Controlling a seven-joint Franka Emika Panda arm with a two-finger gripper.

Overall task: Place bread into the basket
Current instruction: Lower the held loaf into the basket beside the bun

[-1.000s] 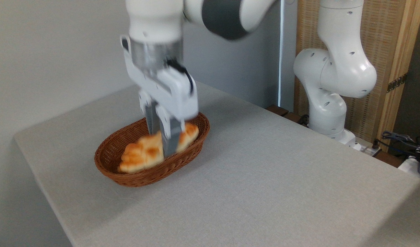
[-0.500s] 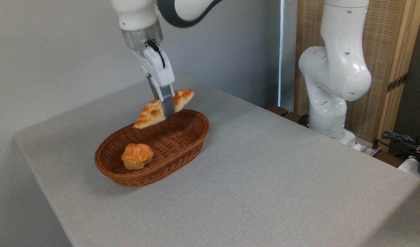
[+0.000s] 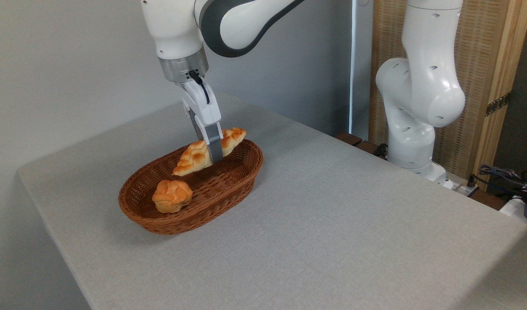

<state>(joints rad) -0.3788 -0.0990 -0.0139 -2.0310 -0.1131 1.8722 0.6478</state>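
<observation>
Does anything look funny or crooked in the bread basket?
Yes, the long bread hangs tilted in the gripper, one end poking up past the basket rim, the other dipping inside. It isn't lying flat yet. The small bun sits normally.

Nothing readable anywhere as far as I can see, no text, labels, logos or numbers. My arm's white shell is blank, and so is the table. If there's any print on the clutter at the far right, it's too small to read.
</observation>
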